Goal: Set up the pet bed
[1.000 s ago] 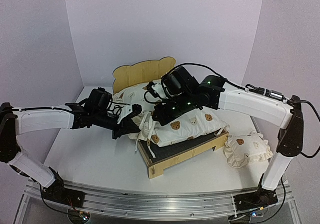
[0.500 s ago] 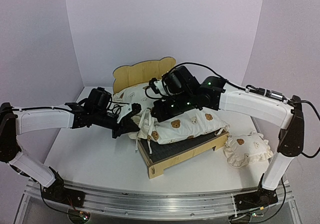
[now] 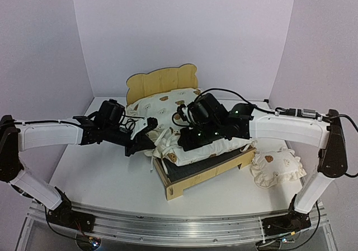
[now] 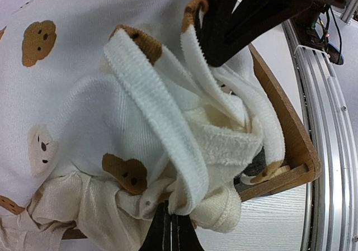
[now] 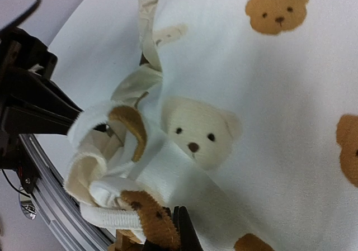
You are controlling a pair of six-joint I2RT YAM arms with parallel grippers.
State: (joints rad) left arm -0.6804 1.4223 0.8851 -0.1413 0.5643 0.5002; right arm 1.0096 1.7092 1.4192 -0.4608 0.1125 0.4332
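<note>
The pet bed stands mid-table, bear-eared headboard at the back, dark grey base showing at its front. A cream bear-print cushion lies over it, its near-left corner bunched up. My left gripper is shut on that bunched corner; in the left wrist view the jaws pinch the cushion beside the bed's wooden rail. My right gripper is shut on a fold of the same cushion, its jaws meeting at a brown bear patch.
A small ruffled bear-print pillow lies on the table right of the bed. The metal rail runs along the near table edge. Both arms meet over the bed's front-left corner.
The right arm has come down and toward the front, lowering the cushion flatter onto the bed. The left gripper has stayed on its corner.
</note>
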